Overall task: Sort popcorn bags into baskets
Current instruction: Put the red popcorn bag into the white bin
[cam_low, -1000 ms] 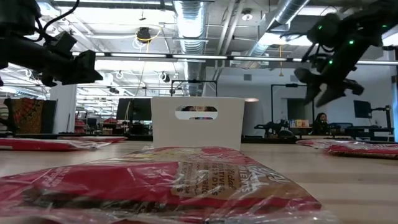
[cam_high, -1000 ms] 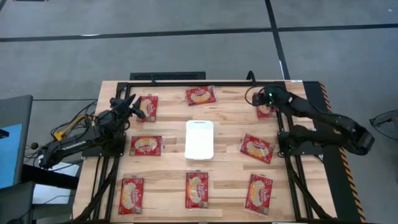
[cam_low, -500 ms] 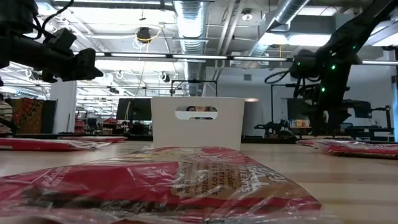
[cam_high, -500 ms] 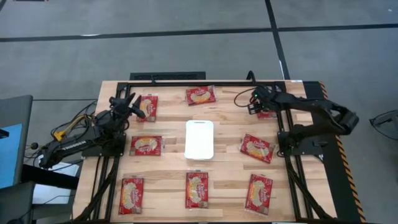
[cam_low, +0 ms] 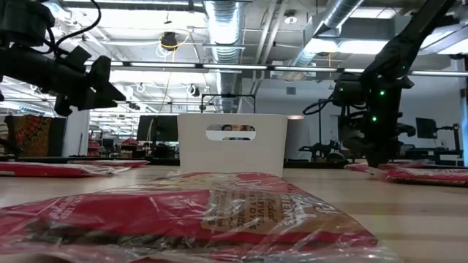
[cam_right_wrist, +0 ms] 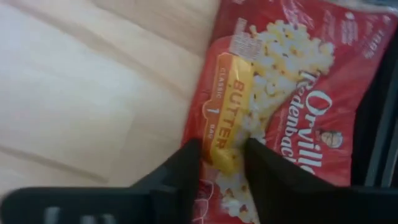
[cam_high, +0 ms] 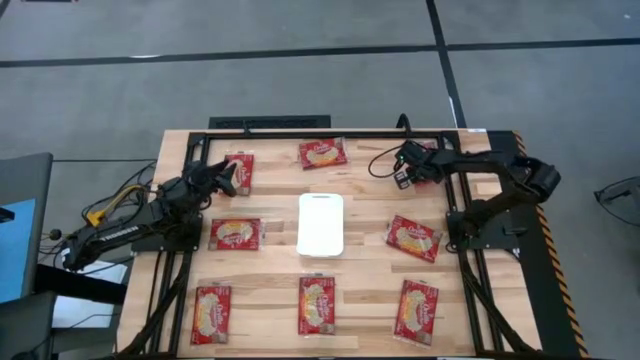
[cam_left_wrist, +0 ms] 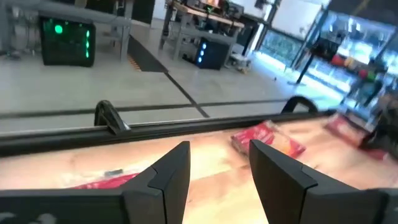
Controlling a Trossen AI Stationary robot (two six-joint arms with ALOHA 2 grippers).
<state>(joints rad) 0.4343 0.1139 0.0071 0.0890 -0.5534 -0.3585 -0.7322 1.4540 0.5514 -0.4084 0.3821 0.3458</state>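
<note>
The small white rectangular plastic basket [cam_high: 320, 224] stands in the middle of the counter and looks empty, so by the look of it no sorting is done. Seven flat red popcorn bags [cam_high: 234, 233] lie ringed around it, well apart; an eighth [cam_right_wrist: 280, 93] sits pinched between the fingers of the right end effector [cam_high: 408, 172] at the far right corner. The left end effector [cam_high: 222, 180], fingers apart and holding nothing, hovers beside the far left bag. The pale wooden slatted counter [cam_high: 365, 285] sits on grey floor; beyond it, a workshop with ceiling ducts
</note>
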